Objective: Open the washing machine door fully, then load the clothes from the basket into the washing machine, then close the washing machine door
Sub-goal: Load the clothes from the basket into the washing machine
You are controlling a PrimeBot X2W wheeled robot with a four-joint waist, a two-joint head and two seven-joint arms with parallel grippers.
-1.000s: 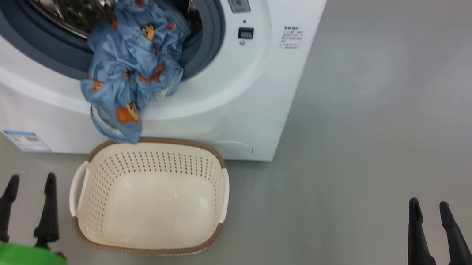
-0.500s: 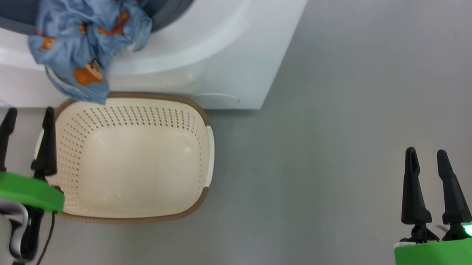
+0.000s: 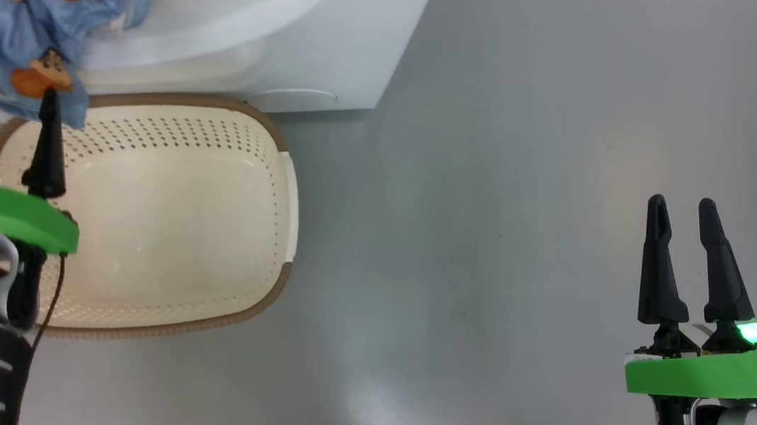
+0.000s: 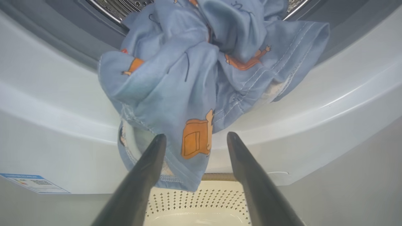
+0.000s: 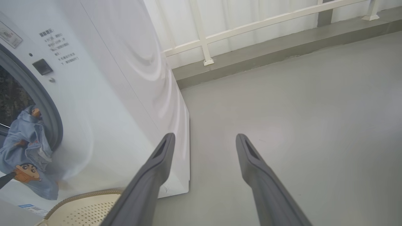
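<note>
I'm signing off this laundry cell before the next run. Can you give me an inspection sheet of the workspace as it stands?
Surface: grey floor, smooth, with soft glare.
Job's things: clothes hang out of the washing machine over its front lip, lowest fold above the basket rim; the basket holds nothing.
Clutter: nothing seen.
Grippers: left gripper open, fingers pointing at the hanging fold, contact unclear; right gripper open above the floor, holding nothing.
Cables: one thin dark cable hangs by the left wrist.
Surroundings: white railing and grey kerb beyond the machine.
</note>
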